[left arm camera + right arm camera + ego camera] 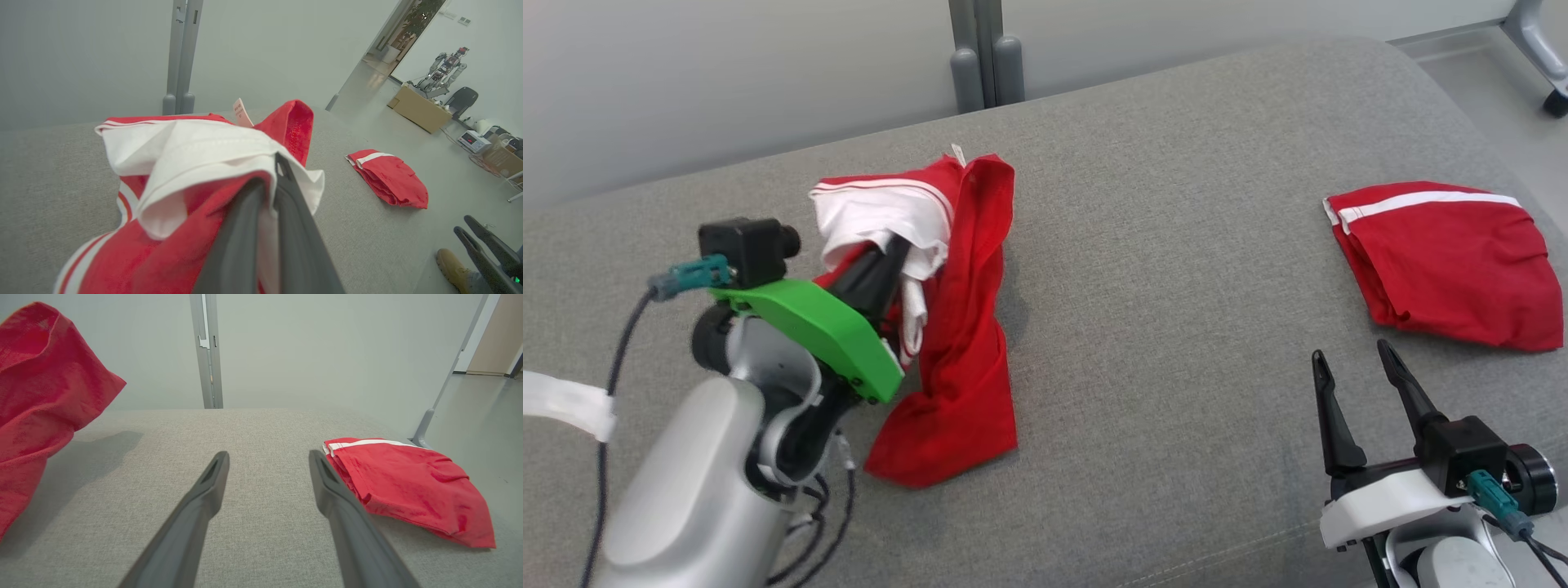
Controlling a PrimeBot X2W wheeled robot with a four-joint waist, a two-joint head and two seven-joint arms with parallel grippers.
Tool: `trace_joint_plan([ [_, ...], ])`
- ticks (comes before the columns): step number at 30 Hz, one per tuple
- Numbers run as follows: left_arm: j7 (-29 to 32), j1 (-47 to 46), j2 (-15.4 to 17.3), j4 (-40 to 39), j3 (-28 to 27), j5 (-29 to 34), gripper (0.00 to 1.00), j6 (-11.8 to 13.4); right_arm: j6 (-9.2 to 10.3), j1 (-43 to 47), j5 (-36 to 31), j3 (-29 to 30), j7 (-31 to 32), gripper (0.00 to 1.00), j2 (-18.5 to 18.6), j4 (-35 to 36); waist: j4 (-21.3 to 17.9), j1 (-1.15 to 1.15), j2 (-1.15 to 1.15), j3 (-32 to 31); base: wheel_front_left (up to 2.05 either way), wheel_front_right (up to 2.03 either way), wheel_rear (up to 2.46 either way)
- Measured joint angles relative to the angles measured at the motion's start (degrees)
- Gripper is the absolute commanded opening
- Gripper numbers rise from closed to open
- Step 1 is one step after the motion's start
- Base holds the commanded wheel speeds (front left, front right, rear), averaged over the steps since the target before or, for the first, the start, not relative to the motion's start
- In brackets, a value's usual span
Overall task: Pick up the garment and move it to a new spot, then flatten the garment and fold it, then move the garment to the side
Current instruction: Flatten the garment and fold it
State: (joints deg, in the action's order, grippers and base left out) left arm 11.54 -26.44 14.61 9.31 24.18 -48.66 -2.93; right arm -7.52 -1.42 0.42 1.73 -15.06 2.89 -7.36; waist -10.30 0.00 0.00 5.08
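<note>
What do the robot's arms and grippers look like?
The left gripper and the right gripper each have two long, dark, tapering fingers. The left wrist has a bright green plate, the right a white plate. Each carries a black camera with a teal plug and a dark cable. The left forearm is silver-grey.

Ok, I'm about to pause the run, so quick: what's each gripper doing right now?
Left gripper: closed on the crumpled red and white garment.
Right gripper: open, holding nothing.
</note>
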Motion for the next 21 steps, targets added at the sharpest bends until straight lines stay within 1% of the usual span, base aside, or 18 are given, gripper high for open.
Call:
trace_joint_plan([
  [2,2.1,-1.8,3.7,-1.5,-0.4,2.3,0.0,0.8,0.0,0.0,0.1,-0.3,0.0,1.0,0.0,-0.2,-0.1,0.0,0.0,-0.5,0.0,0.0,0.0],
  [4,4.1,-3.6,6.2,-2.8,-0.8,3.2,0.0,1.5,0.0,0.0,0.6,-0.7,0.0,1.0,0.0,-0.2,-0.3,0.0,0.0,-0.9,0.0,0.0,0.0],
  [7,7.6,-5.5,6.9,-4.2,0.8,4.0,0.0,1.7,0.0,0.1,1.1,-1.0,0.0,1.0,0.0,-0.4,-0.8,0.0,0.0,-1.2,0.0,0.0,0.0],
  [9,9.7,-6.0,6.8,-3.9,3.3,5.7,0.0,1.6,0.0,0.1,1.6,-1.7,0.0,1.0,0.0,-0.6,-1.4,0.0,0.0,-1.2,0.0,0.0,0.0],
  [11,10.6,-6.1,6.3,-2.0,6.3,7.6,0.0,1.4,0.0,0.0,2.1,-2.6,0.0,1.0,0.0,-0.9,-2.1,0.0,0.0,-1.1,0.0,0.0,0.0],
  [14,10.1,-5.5,2.8,2.8,10.5,9.5,0.0,1.0,0.0,-0.2,2.6,-3.5,0.0,1.0,0.0,-1.5,-3.6,0.0,0.0,-0.8,0.0,0.0,0.0],
  [16,8.3,-5.0,-0.5,6.5,12.8,9.9,0.0,0.1,0.0,-0.4,2.8,-4.2,0.0,1.0,0.0,-1.8,-4.8,0.0,0.0,-0.6,0.0,0.0,0.0],
  [18,5.4,-4.1,-4.4,10.4,14.0,9.1,0.0,-1.1,0.0,-0.7,3.0,-4.2,0.0,1.0,0.0,-2.0,-6.1,0.0,0.0,-0.3,0.0,0.0,0.0],
  [21,0.8,-3.7,-8.2,16.2,16.1,10.0,0.0,-1.7,0.0,-1.1,3.1,-4.2,0.0,1.0,0.0,-2.4,-7.9,0.0,0.0,0.2,0.0,0.0,0.0],
])
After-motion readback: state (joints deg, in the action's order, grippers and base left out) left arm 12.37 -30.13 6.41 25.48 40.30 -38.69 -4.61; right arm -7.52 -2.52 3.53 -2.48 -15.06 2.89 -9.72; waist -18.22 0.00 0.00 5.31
